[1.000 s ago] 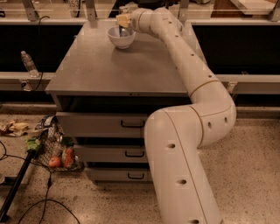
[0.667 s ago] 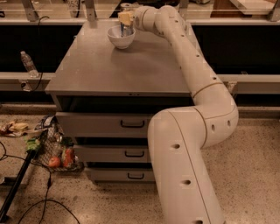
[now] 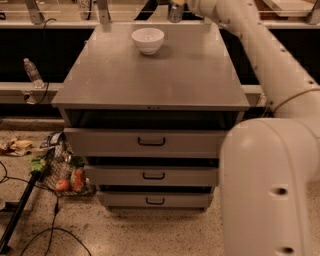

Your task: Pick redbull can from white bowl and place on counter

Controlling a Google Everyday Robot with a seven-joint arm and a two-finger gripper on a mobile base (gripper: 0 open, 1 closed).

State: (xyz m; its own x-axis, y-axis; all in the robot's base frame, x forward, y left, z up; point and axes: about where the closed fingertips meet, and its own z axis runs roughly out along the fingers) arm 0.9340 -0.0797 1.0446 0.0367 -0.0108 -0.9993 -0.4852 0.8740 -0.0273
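Note:
The white bowl (image 3: 147,40) stands empty at the far middle of the grey counter (image 3: 150,80). My gripper (image 3: 175,4) is at the top edge of the view, up and to the right of the bowl, partly cut off. It is shut on the redbull can (image 3: 175,14), a slim silver can that hangs upright above the counter's far edge, clear of the bowl. My white arm (image 3: 260,55) reaches in from the right.
The cabinet under the counter has three black-handled drawers (image 3: 151,142). A pale ledge with metal brackets (image 3: 35,10) runs behind. A clear water bottle (image 3: 33,72) stands on the left ledge. A wire basket of fruit (image 3: 67,175), cables and a black pole (image 3: 20,210) lie on the floor at left.
My gripper has lifted out of the bowl and moved up and to the right, carrying the can with it. The bowl now stands empty.

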